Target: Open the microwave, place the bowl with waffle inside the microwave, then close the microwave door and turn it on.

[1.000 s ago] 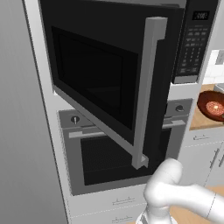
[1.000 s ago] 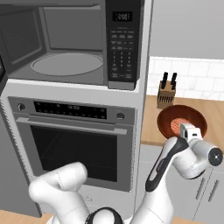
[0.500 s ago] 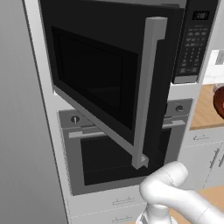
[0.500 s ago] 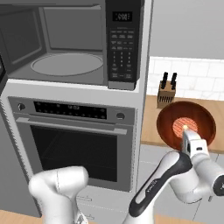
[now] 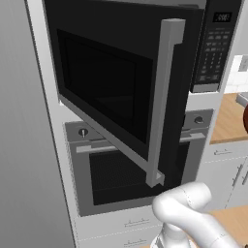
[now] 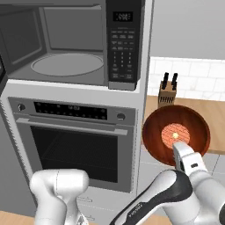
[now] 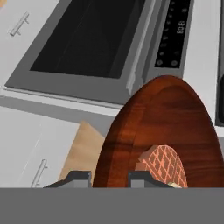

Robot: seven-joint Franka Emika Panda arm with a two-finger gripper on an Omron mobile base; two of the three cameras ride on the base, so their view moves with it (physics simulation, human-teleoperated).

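Observation:
The microwave (image 6: 70, 44) stands open, its grey cavity and glass turntable (image 6: 68, 64) bare. The microwave door (image 5: 116, 92) is swung out to the left, its tall silver handle (image 5: 162, 101) facing me. The reddish-brown bowl with waffle (image 6: 176, 132) hangs in the air to the right of the oven stack, tilted toward the camera. My gripper (image 6: 179, 148) is shut on its near rim. In the hand view the bowl's rim (image 7: 131, 131) runs between my fingertips (image 7: 144, 178), the waffle (image 7: 164, 164) just inside. A sliver of the bowl (image 5: 246, 118) shows at the left base view's right edge.
A grey oven (image 6: 74, 145) with a horizontal handle sits below the microwave. The keypad strip (image 6: 123, 48) is on the microwave's right. A knife block (image 6: 168, 90) stands on the wooden counter (image 6: 213, 110) behind the bowl. White drawers lie under the counter.
My arm has drawn the bowl off the counter and toward the cameras, so it looms larger in the right base view. In the left base view it has slid to the right edge.

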